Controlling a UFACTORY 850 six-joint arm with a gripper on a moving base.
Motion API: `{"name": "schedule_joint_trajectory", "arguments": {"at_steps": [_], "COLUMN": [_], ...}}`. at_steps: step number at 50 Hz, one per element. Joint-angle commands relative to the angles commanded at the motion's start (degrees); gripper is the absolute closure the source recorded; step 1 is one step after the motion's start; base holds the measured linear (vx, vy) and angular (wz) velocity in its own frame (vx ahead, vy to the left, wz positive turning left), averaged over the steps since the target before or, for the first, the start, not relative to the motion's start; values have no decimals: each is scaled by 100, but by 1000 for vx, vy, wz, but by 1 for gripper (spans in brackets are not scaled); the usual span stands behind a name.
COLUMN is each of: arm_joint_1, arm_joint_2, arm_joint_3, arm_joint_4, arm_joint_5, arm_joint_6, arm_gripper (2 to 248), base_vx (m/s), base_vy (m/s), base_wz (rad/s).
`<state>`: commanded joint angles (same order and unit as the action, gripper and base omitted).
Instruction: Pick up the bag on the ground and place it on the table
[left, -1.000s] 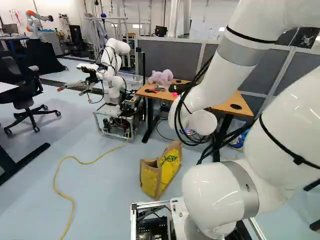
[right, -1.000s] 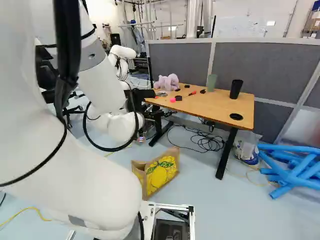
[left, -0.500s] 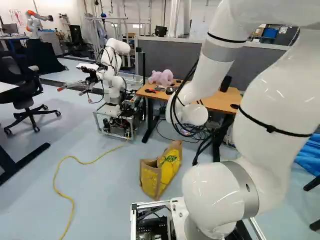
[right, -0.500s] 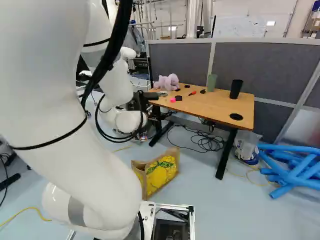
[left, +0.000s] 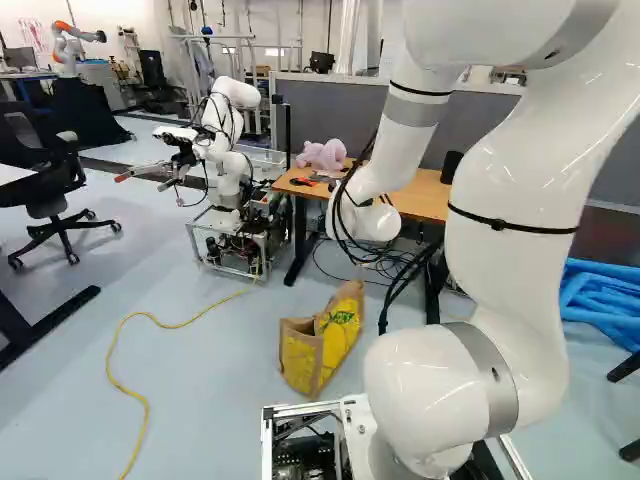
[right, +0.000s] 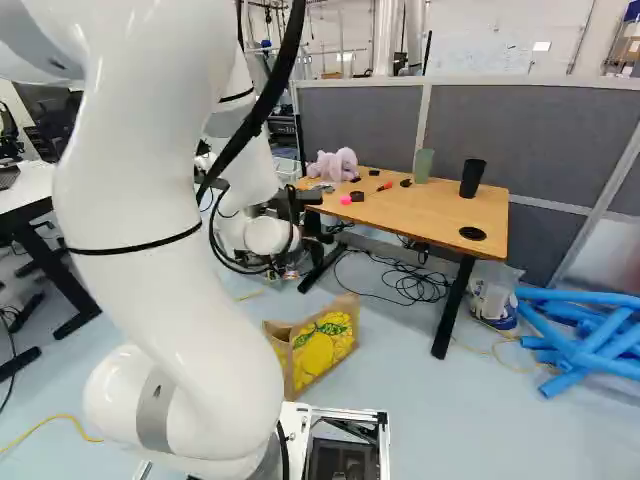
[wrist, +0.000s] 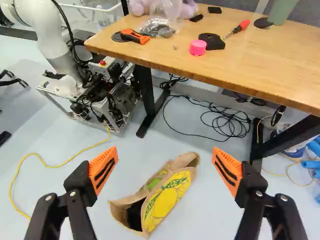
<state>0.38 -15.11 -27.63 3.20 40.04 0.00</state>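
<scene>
Swinging toward the middle of the left base view, your arm (left: 510, 200) stands straighter than it did a second ago. Its wrist (left: 367, 212) has gone a bit up and to the left in that view. The base has not moved, and the bag (right: 322, 350) sits in the same spot as before.

Look at the left base view: your arm goes up from its low joint (left: 430, 400) on the right side, bends over near the top right, and comes down to the wrist in the middle. In the right base view, the dark gripper (right: 300, 196) shows by the left end of the table (right: 440, 208).

In the wrist view, your gripper (wrist: 164, 162) is wide open. It holds nothing, and its orange pads (wrist: 104, 167) face each other with a big gap. The bag is ahead of them, in line with that gap, and neither finger touches it.

The bag is brown paper with big yellow shapes and a little green on it. It is creased and leans a bit, and its mouth is open and dark inside. It is on the floor (right: 500, 440), in the lower middle of the right base view, well apart from the table.
</scene>
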Motion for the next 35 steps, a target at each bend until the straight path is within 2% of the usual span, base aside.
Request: {"name": "schedule_joint_trajectory", "arguments": {"at_steps": [35], "arm_joint_1": [92], "arm_joint_2": [-1123], "arm_joint_3": [-801], "arm_joint_4": [495], "arm_joint_5": [-718], "arm_joint_6": [0], "arm_gripper": [3], "base_vx": [0], "base_vy": [0], "base_wz": [0]}}
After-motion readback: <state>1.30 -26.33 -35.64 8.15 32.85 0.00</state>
